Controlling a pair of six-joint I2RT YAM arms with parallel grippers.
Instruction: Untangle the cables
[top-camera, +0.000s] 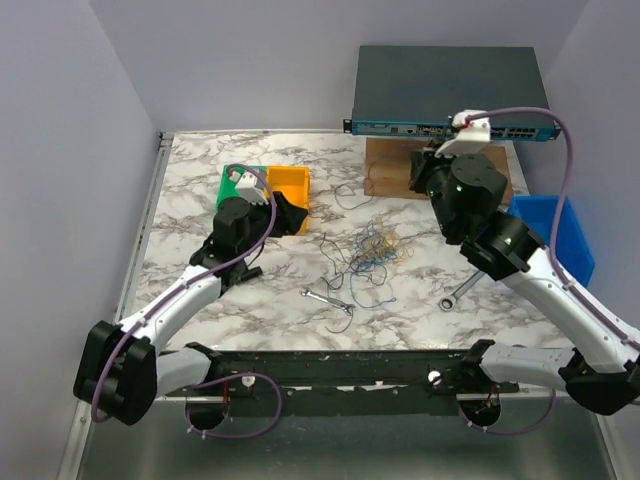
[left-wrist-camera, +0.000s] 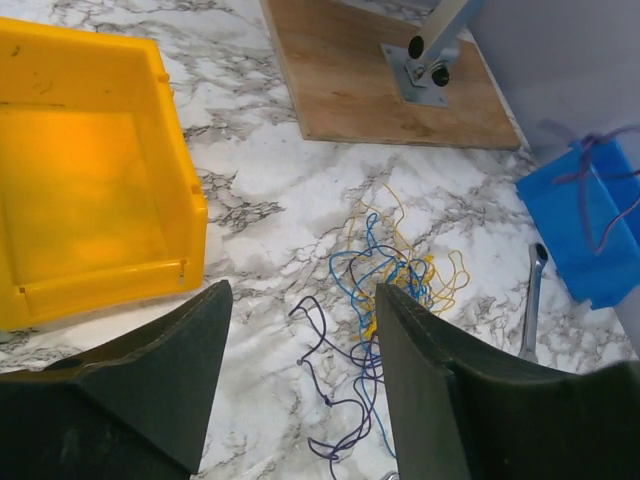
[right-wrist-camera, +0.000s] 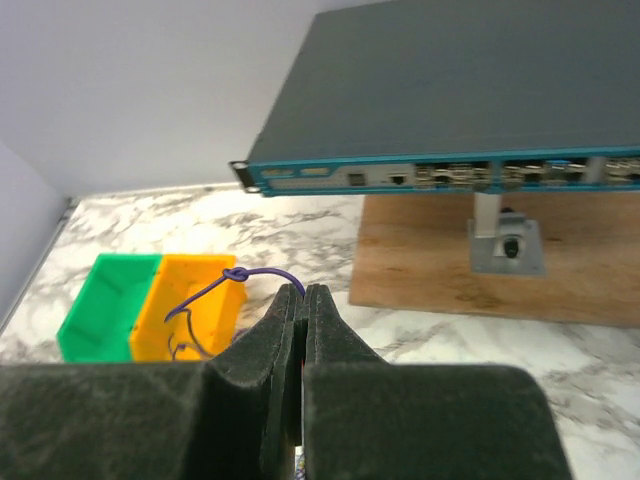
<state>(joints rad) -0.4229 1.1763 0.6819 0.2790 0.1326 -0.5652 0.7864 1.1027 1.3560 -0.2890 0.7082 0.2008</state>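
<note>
We see the right gripper (right-wrist-camera: 302, 305) clamped on a purple cable (right-wrist-camera: 222, 286), left gripper (left-wrist-camera: 300, 380) apart; the yellow bin (left-wrist-camera: 90, 170) holds nothing.

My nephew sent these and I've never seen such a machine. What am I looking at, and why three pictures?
Two robot arms are bolted to a marble table. One camera looks down from above; the others ride on each wrist, looking past that arm's own claw. On the table lie a tangle of thin cables, two wrenches, a yellow bin, a green bin and a blue bin. The left claw is open and empty. The right claw is pinched shut on a purple cable.
</note>
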